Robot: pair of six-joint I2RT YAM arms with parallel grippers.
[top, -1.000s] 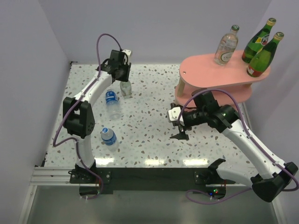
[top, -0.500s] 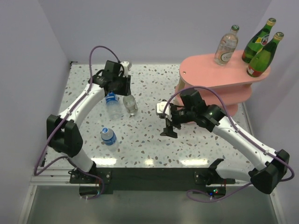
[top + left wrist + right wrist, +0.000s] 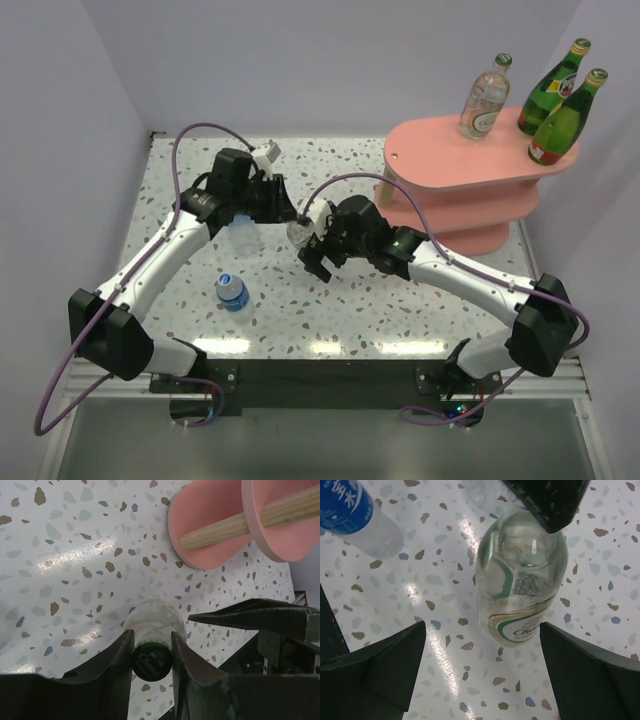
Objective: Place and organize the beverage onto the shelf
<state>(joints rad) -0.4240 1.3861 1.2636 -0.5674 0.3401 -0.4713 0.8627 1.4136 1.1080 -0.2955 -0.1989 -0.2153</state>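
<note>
Right wrist view suggests a handover; to do it well, I judge the right gripper (image 3: 482, 625) should centre on the labelled body of the bottle (image 3: 520, 590) and close firmly, and only then should the left gripper (image 3: 151, 640) release, or the bottle may drop. The right gripper stands wide open and empty, one finger either side of the bottle, not touching; the left is clamped on its neck by the green cap (image 3: 151, 666). The bottle sits left of the shelf (image 3: 470, 165), near its lower tiers.
</note>
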